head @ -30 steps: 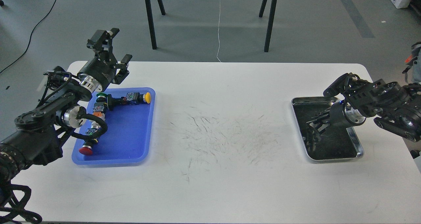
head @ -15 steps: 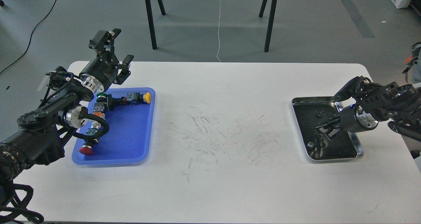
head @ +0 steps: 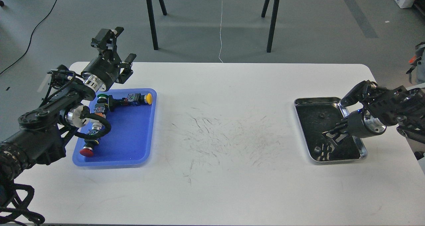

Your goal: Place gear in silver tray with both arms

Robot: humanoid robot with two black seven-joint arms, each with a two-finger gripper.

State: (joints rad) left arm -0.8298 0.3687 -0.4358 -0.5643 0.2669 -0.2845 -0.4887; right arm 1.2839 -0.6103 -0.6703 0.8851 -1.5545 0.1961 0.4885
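Right hand (head: 332, 133): low over silver tray (head: 300, 101), fingers dark and bunched against the dark bottom; open or closed cannot be told.
Left hand (head: 119, 50): raised above the far-left desk corner, fingers spread wide, holding nothing.
Gear (head: 321, 114): small dark piece, probably the gear, lying on the tray bottom toward 12 o'clock from the right hand, apart from it.
Risk: sideways pull-out could catch the raised rim and drag or tip the tray; cause, fingertips sitting below rim height.
Risk two: left forearm hanging over blue tray (head: 132, 159), able to knock the push-button parts (head: 132, 98) if lowered.
Edges: silver tray close to the desk (head: 225, 186) edge at 3 o'clock; little margin there.
Open room: wide bare middle of the desk toward 9 o'clock from the tray; straight up also free.
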